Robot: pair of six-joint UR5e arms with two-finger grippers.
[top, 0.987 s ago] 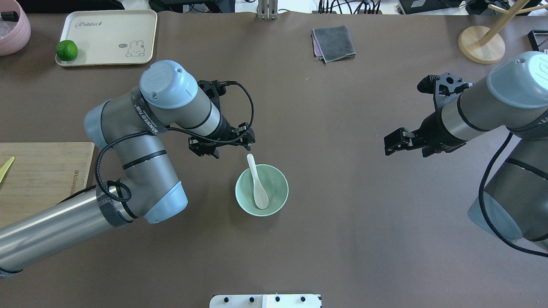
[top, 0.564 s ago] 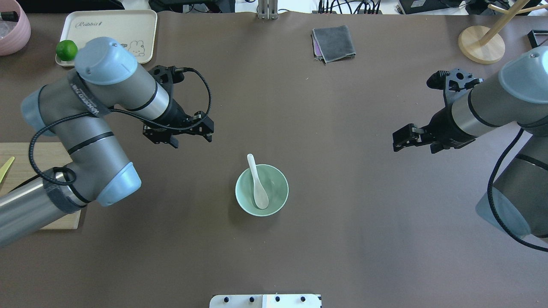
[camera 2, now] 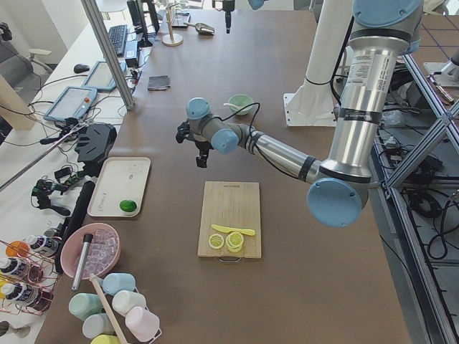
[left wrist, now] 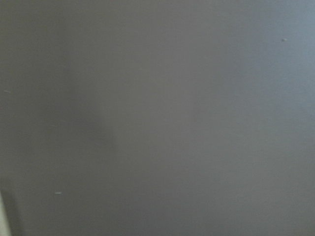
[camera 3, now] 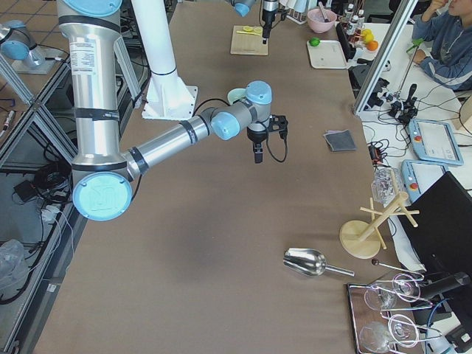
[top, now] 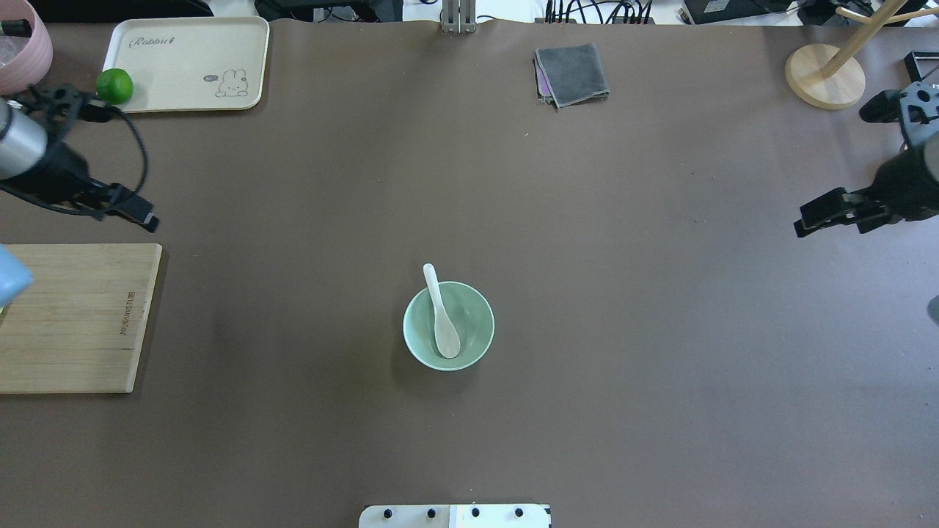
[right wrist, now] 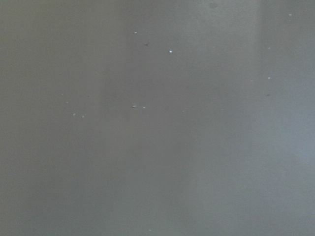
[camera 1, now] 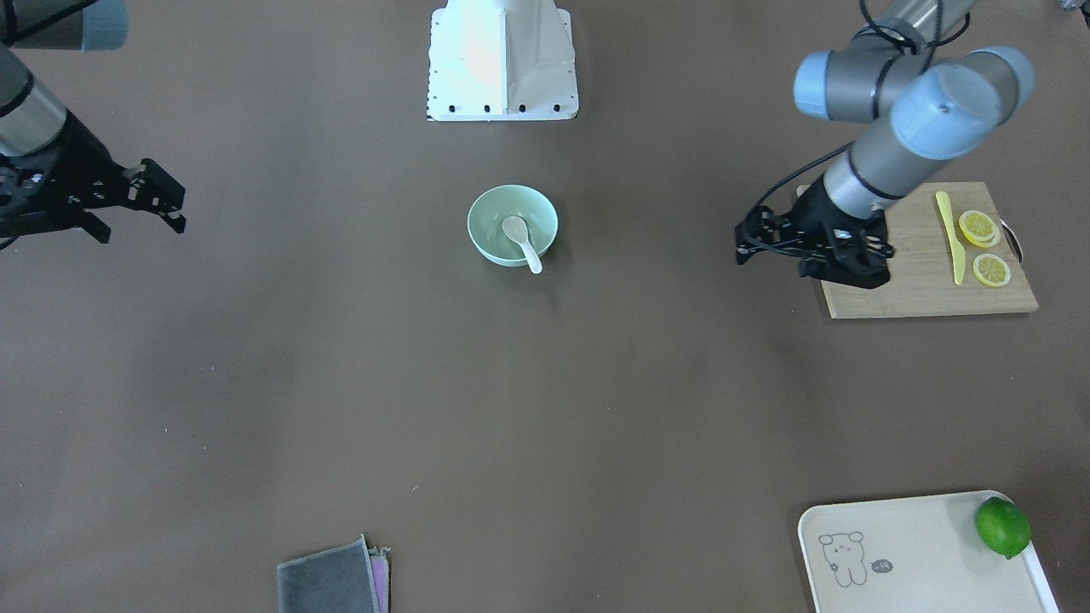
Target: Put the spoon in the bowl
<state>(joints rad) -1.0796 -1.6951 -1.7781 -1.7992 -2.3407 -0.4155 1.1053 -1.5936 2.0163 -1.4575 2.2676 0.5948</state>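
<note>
**Status.** The spoon lies in the bowl. Its scoop rests on the inner floor and its handle leans on the rim on the side away from the robot, the tip projecting just past it. The bowl stands upright near the middle of the bench. I judge the placement complete.

**Grippers.** The left gripper hangs over the near corner of the cutting board, jaws spread, holding nothing. The right gripper hangs over open bench on the other side of the bowl, jaws also apart and empty. Both are well clear of the bowl. The wrist views show only bare bench surface.

**Handling, as I judge it.**
- The spoon looks rigid, light and glossy, so I expect a slick surface that could chip if dropped.
- If I must regrasp, I take the projecting handle across its narrow width, above the rim.
- I avoid the rounded scoop, since the jaws would likely slip off it.
- The bowl looks light, so a sideways push on the handle could slide or tip it.
</note>
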